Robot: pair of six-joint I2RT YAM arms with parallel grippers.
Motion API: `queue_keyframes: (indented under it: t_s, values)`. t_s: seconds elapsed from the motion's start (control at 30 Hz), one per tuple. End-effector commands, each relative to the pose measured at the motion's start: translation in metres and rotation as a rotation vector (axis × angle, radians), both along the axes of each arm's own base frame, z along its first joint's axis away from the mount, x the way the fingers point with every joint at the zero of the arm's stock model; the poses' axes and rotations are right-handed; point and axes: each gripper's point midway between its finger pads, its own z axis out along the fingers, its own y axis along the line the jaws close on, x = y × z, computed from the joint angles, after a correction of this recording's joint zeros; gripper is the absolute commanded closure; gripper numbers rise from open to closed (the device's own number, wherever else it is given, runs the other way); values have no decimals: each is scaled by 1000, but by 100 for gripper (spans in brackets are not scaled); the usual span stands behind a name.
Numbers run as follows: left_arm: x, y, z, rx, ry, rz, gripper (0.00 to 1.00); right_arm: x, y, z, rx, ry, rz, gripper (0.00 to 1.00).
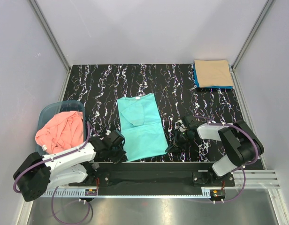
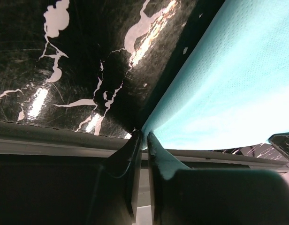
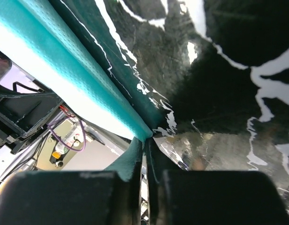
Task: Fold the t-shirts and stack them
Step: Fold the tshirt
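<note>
Turquoise shirt lies on the table, long axis pointing away from the arms.
Left jaws and right jaws each pinch a near corner.

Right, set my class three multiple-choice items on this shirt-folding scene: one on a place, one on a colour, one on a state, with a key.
1. Where is the salmon pink shirt? A in the basket; B at the far right corner; C flat mid-table.
2. What colour is the top shirt at the far right corner? A blue; B tan-beige; C turquoise.
3. How do the left jaws stand? A wide open; B shut on nothing; C shut on the turquoise shirt.
Key: 1 A, it lies bunched in the basket at left. 2 B, the tan-beige shirt lies over a blue shirt. 3 C, the left wrist view shows them pinching its corner.
</note>
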Motion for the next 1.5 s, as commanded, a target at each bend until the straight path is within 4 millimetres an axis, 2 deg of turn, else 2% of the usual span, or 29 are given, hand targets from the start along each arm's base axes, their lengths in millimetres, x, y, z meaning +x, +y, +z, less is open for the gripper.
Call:
queue_keyframes:
  t_s: [0.0,0.07,0.23,0.43,0.53,0.7,0.73,0.8,0.93,1.13,1.3,1.47]
  values:
    - [-4,31,-15,156,-13,-31,88,5,-23,-26,-167,-65,-8,100]
    - [-3,31,-11,163,-23,-58,100,4,-23,-21,-161,-69,0,100]
    - [0,31,6,225,-76,-148,100,-7,-24,-3,-150,-87,31,100]
    - [-26,22,18,247,-84,-258,100,-31,-26,13,-119,-87,44,100]
    - [-33,16,22,240,-87,-276,100,-45,-25,16,-100,-73,34,100]
    - [-58,-4,36,222,-99,-385,100,-76,-14,24,-87,-59,67,100]
    - [-55,-8,40,215,-110,-375,100,-76,-14,24,-92,-47,52,100]
    - [-62,-4,45,252,-115,-404,100,-85,-13,30,-76,-45,45,100]
    - [-70,-6,50,220,-113,-427,100,-95,-19,40,-62,-47,24,100]
    - [-72,-5,56,201,-111,-432,100,-99,-24,45,-78,-47,34,100]
    - [-60,-7,79,207,-172,-424,100,-86,-19,61,-102,-99,70,100]
    - [-42,-8,94,227,-212,-432,100,-69,-11,78,-120,-143,95,100]
